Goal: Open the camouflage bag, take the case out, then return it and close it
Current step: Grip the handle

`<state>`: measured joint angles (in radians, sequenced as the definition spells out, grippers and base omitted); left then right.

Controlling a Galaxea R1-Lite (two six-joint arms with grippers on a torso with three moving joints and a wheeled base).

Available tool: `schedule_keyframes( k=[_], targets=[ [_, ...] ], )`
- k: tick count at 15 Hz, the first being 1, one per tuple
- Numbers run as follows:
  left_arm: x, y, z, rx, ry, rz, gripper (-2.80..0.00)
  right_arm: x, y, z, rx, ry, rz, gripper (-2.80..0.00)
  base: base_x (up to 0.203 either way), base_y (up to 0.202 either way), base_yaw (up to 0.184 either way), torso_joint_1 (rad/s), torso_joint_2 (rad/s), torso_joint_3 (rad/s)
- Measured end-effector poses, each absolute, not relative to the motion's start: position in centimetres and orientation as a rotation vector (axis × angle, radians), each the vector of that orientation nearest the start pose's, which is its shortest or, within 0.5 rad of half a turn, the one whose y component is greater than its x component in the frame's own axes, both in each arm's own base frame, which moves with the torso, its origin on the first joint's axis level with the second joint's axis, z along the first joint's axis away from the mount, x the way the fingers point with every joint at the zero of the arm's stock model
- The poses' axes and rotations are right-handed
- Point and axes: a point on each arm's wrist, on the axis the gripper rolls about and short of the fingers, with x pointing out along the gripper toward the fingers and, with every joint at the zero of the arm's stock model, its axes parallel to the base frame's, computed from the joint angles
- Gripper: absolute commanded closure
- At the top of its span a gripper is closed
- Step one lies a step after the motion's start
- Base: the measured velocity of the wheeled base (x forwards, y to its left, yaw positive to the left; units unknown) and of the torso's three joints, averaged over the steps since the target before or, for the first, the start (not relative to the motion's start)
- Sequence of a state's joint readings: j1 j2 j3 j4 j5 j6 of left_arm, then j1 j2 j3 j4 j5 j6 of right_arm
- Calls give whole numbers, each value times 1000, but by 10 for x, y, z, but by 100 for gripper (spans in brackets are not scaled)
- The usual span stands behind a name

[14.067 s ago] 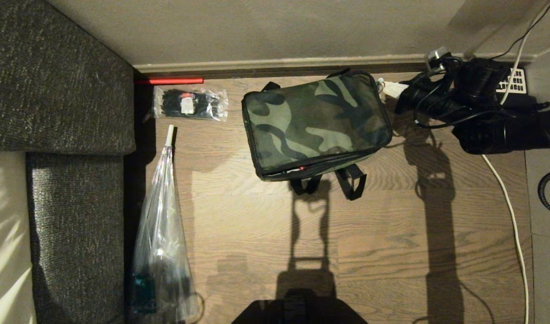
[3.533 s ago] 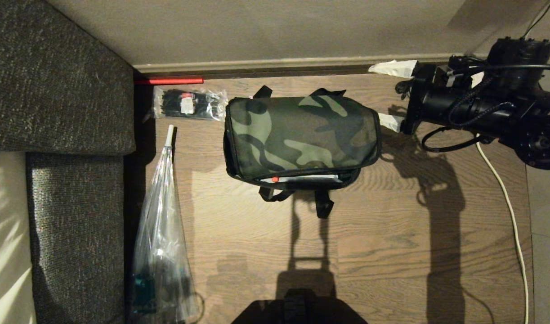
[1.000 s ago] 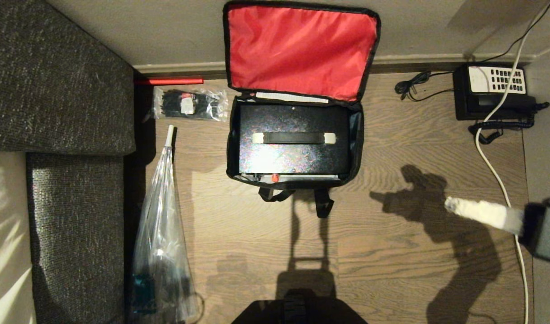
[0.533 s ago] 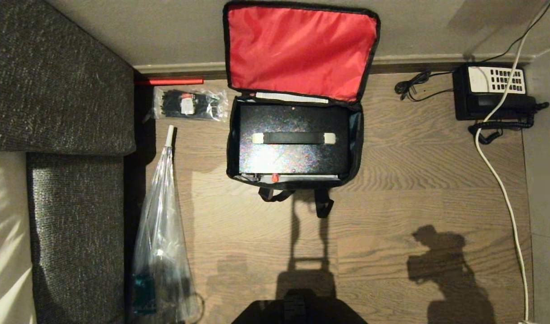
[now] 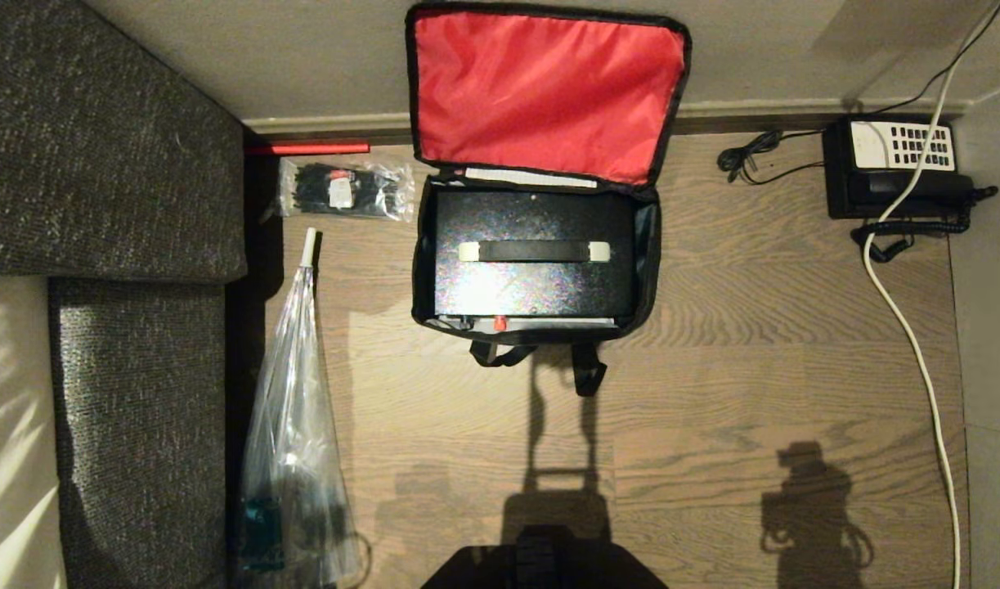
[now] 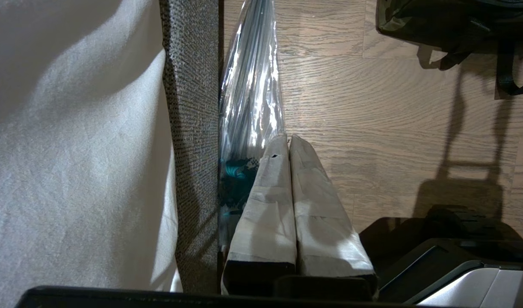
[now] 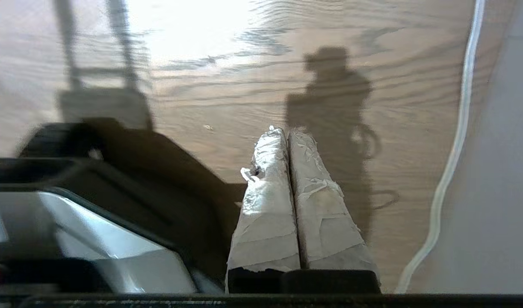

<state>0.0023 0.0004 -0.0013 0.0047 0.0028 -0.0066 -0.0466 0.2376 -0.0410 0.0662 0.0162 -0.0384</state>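
The bag [image 5: 540,245] lies open on the wood floor [image 5: 712,393] at upper centre of the head view, its red-lined lid [image 5: 549,94] propped back against the wall [image 5: 303,57]. The case [image 5: 535,254] sits inside, handle [image 5: 535,251] up, filling the bag almost wall to wall.

Neither arm shows in the head view. The right gripper [image 7: 288,134] hangs over bare floor beside a white cable [image 7: 453,141], its taped fingers [image 7: 265,205] pressed together and empty. The left gripper [image 6: 288,139], likewise shut and empty, is parked by the sofa [image 6: 193,128] and a plastic-wrapped umbrella [image 6: 250,85], with only a corner of the bag at the upper right of its view.

The lid is up, so lifting the case out is likely the step in hand. A clean lift probably means spreading the fingers, coming down over the handle at centre, closing under it and pulling straight up, since the soft walls hug the case and could drag along. The case is well apart from both grippers.
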Motion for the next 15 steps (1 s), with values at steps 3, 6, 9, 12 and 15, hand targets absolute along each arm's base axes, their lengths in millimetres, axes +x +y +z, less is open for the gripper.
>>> schedule_keyframes(
  k=[3,6,9,12,15],
  targets=[
    [-23,0,75,-6,4,5,0,-13,1,82,-52,191,-3,0,0,0,0,0,0,0],
    [-23,0,75,-5,3,5,0,-19,0,79,-5,91,2,0,0,0,0,0,0,0],
    [-23,0,75,-5,3,6,0,-22,0,77,5,41,5,0,0,0,0,0,0,0],
    [-23,0,75,-7,4,6,0,-24,0,77,40,17,-5,0,0,0,0,0,0,0],
    [-23,0,75,-6,4,5,0,-24,0,76,49,17,-8,0,0,0,0,0,0,0]
  ],
)
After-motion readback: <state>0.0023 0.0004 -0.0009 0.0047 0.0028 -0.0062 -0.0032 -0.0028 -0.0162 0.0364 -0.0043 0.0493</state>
